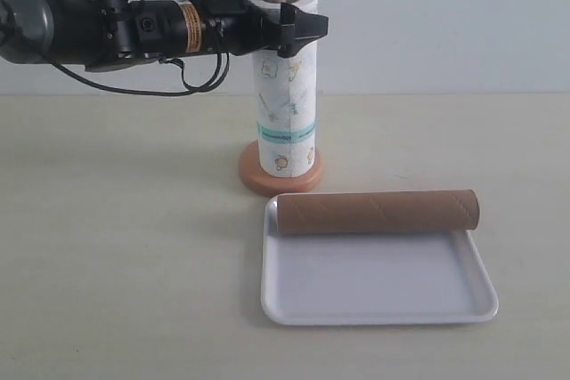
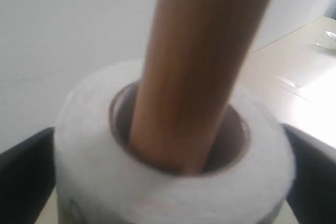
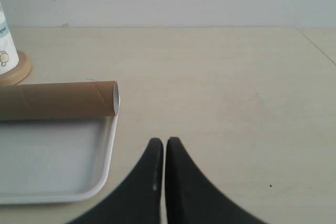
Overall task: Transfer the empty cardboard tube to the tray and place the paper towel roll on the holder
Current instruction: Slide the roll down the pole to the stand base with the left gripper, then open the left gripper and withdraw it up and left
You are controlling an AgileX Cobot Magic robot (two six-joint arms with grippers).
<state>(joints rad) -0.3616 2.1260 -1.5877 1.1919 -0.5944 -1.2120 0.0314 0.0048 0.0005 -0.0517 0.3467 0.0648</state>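
Now the roll sits on the holder (left gripper straddles its top, grip unclear). Near it the tube lies on the tray; right gripper pinched together, empty.

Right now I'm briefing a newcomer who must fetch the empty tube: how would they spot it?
Find the shallow white tray on the beige table, in front of the wooden holder. Along its holder-side rim lies the cardboard tube. It is bare brown, hollow and lying flat, unlike the printed white paper towel roll standing upright on the holder.
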